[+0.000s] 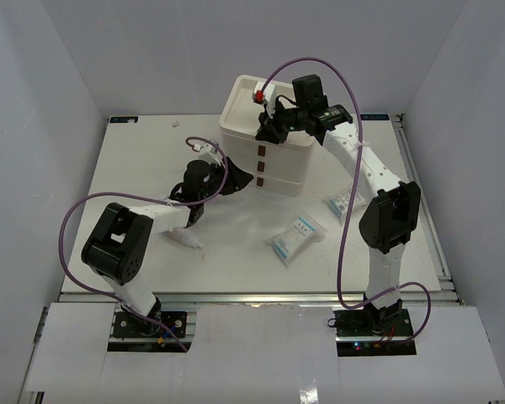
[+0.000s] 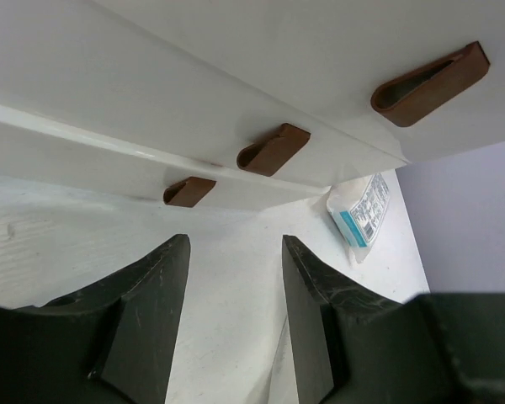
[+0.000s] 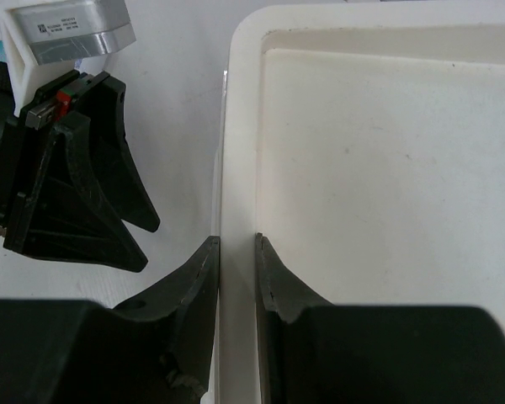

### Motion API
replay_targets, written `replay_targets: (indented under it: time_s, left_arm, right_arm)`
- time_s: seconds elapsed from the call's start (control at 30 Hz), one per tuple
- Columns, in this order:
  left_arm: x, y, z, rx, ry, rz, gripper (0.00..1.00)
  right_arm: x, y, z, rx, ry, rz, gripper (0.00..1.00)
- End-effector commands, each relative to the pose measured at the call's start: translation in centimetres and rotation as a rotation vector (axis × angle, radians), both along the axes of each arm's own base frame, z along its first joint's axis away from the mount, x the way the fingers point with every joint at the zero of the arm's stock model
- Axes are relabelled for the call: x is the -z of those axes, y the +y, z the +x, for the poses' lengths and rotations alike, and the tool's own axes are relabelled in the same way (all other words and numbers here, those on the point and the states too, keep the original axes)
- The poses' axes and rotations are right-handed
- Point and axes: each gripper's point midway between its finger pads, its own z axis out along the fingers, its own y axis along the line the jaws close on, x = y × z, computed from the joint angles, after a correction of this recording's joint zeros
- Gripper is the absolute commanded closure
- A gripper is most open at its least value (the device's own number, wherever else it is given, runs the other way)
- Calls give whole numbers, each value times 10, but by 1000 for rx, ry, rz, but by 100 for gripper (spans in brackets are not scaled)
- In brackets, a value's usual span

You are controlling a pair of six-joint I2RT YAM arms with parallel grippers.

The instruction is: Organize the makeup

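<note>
The cream three-drawer box (image 1: pixel 244 114) stands at the back centre, its drawers closed. My right gripper (image 1: pixel 269 130) is shut on the box's top rim (image 3: pixel 238 126), one jaw outside and one inside. My left gripper (image 1: pixel 240 182) is open and empty just in front of the brown drawer handles (image 2: pixel 273 149), low over the table. Two blue-and-white packets (image 1: pixel 296 238) (image 1: pixel 345 202) lie on the table; one shows in the left wrist view (image 2: pixel 362 210). A white tube (image 1: pixel 188 240) lies by the left arm. No sponges are in view.
The box's top tray (image 3: pixel 379 168) holds nothing visible. The left gripper (image 3: pixel 145 244) shows in the right wrist view, close beside the box. Purple cables loop over both arms. Grey walls enclose the white table (image 1: pixel 151 168).
</note>
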Motion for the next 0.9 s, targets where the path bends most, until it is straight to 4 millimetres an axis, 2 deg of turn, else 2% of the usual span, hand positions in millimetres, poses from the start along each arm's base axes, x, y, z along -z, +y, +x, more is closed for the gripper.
replay_targets:
  time_s: [0.0,0.2,0.3,0.67,0.87]
  left_arm:
    - [1,-22,-3,97,-38,-11,41]
    - [32,-35,12,96,-28,15,40]
    - [38,-41,19,95,-37,27,40]
    - [54,-47,47,41,-57,70,39]
    - [53,-44,59,-16,-57,90,45]
  right_arm:
    - [-2,1,-7,7,53,3,83]
    - [-1,0,-11,3,64,5,83]
    - [-1,0,-11,4,69,8,83]
    - [1,-1,-14,-2,90,15,83]
    - [4,0,-15,-2,96,12,83]
